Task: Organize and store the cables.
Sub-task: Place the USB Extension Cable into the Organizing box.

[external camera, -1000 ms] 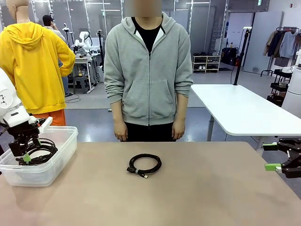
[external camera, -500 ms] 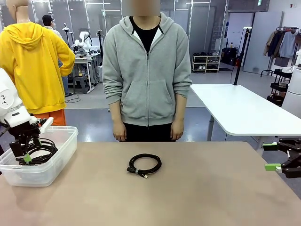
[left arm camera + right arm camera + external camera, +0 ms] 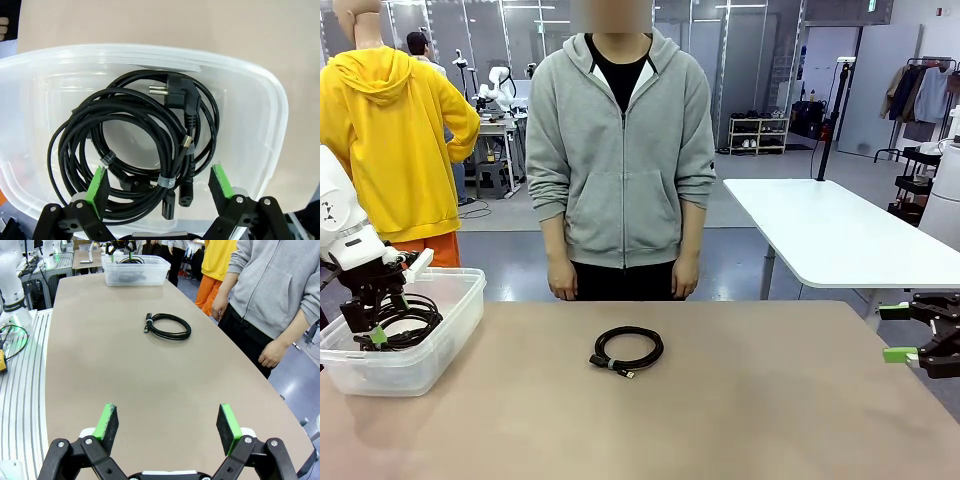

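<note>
One coiled black cable [image 3: 627,351] lies alone on the brown table's middle, also seen as a coil [image 3: 168,325] in the right wrist view. Several more coiled cables [image 3: 140,145] lie inside a clear plastic bin [image 3: 450,322] at the table's left; one has a mains plug. My left gripper [image 3: 375,325] hangs open just above those coils inside the bin [image 3: 270,125], its green pads [image 3: 98,185] apart with nothing between them. My right gripper [image 3: 905,333] stands open at the table's right edge, far from the lone cable, empty [image 3: 165,422].
A person in a grey hoodie [image 3: 622,150] stands at the far side, hands [image 3: 683,286] hanging by the table edge. A white table [image 3: 830,235] stands behind on the right. The bin [image 3: 134,269] and left arm show far off in the right wrist view.
The person has shifted slightly to the picture's left. Neither arm has moved, and the cables lie as before.
</note>
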{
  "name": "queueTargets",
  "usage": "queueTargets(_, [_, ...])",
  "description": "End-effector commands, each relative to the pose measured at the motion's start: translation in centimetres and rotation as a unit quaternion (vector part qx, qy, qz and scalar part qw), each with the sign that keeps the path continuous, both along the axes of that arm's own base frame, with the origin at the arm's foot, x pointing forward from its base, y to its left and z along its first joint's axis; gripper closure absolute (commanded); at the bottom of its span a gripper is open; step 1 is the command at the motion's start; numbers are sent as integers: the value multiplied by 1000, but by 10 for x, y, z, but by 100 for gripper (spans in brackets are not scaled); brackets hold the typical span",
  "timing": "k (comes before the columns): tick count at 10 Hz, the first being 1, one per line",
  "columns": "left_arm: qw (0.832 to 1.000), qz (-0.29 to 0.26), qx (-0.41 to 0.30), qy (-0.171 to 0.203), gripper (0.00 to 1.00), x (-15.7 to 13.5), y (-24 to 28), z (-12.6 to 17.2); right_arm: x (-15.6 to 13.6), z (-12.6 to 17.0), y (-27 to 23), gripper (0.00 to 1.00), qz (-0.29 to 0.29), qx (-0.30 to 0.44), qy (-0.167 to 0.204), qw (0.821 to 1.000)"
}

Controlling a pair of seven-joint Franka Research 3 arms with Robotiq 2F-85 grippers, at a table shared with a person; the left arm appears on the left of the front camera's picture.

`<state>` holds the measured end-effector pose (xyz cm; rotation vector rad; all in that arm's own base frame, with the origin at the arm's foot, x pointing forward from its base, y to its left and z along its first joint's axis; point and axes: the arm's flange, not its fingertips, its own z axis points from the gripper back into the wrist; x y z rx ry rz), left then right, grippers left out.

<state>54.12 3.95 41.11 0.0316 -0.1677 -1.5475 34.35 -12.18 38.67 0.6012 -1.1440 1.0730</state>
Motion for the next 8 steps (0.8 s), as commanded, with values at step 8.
queueTargets(8, [992, 110, -61, -28, 0, -19, 8, 81, 1, 5, 3, 0, -9, 7, 7, 1000])
